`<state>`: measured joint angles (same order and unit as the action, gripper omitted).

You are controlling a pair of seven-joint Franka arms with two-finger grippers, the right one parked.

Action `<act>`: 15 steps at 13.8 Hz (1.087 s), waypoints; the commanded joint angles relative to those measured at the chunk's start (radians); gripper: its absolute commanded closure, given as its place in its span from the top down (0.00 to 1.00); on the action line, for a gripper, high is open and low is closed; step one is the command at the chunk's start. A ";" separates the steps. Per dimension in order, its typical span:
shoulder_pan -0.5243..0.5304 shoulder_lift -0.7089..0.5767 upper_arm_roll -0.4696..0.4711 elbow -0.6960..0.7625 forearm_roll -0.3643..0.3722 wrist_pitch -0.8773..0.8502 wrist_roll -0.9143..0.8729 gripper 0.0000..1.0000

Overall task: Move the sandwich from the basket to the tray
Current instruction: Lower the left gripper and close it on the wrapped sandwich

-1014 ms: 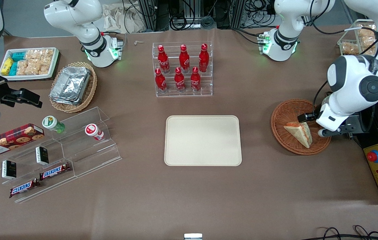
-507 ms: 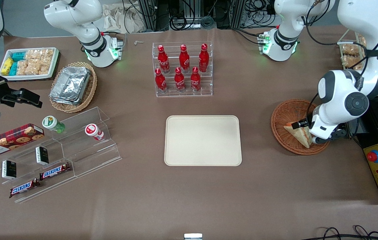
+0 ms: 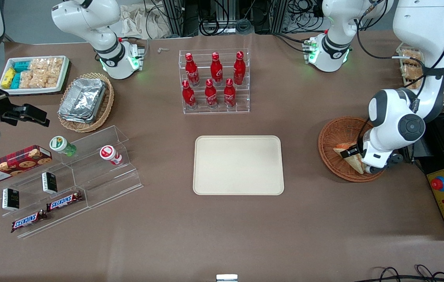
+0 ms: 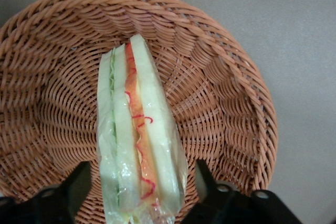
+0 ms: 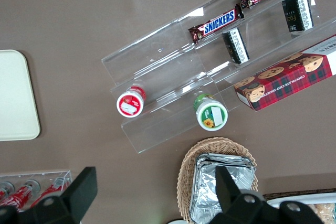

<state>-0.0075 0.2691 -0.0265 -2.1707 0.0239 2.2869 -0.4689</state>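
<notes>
**Descent onto the sandwich: gripper lowered into the basket**

Between the earlier front views and this one, our left arm came lower over the basket [image 3: 333,156], so that the wrist housing covered most of the sandwich [image 3: 347,154], which had earlier lain in plain sight. The sandwich itself did not shift; it lay in the basket, toward the working arm's end of the table, well apart from the tray [image 3: 238,165].

In the wrist view the gripper [image 4: 140,192] stood with its jaws apart, one dark finger [image 4: 79,182] on each side of the wedge and neither yet pressing the wrapper. The sandwich [image 4: 137,145] stood on edge in clear film, bread faces outward, the green and orange-red filling along the upturned cut edge. Its long axis ran from between the fingers toward the basket [image 4: 220,93] wall, where the narrow tip pointed; the fingers straddled the broad end.

We judged the step in hand to be the grasp. To do it well, we would keep the wedge centred between the fingers, close across the two bread faces rather than along the length, and squeeze gently, since soft bread in slippery film may crush or slide. A straight lift clear of the rim should precede any travel toward the tray.
</notes>
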 commanded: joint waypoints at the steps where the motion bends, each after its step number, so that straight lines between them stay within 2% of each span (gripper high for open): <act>1: -0.003 0.004 -0.004 0.003 0.010 0.017 -0.054 0.47; 3: -0.003 0.004 -0.004 0.003 0.010 0.017 -0.059 0.32; 5: -0.003 0.004 -0.006 0.009 0.010 0.016 -0.083 0.21; 9: -0.005 -0.007 -0.012 0.064 0.010 -0.048 -0.128 0.17; 13: -0.017 0.002 -0.018 0.361 0.008 -0.435 -0.134 0.12; 15: -0.035 0.002 -0.018 0.464 -0.002 -0.544 -0.136 0.12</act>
<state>-0.0206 0.2620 -0.0456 -1.8167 0.0239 1.8494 -0.5787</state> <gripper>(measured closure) 0.841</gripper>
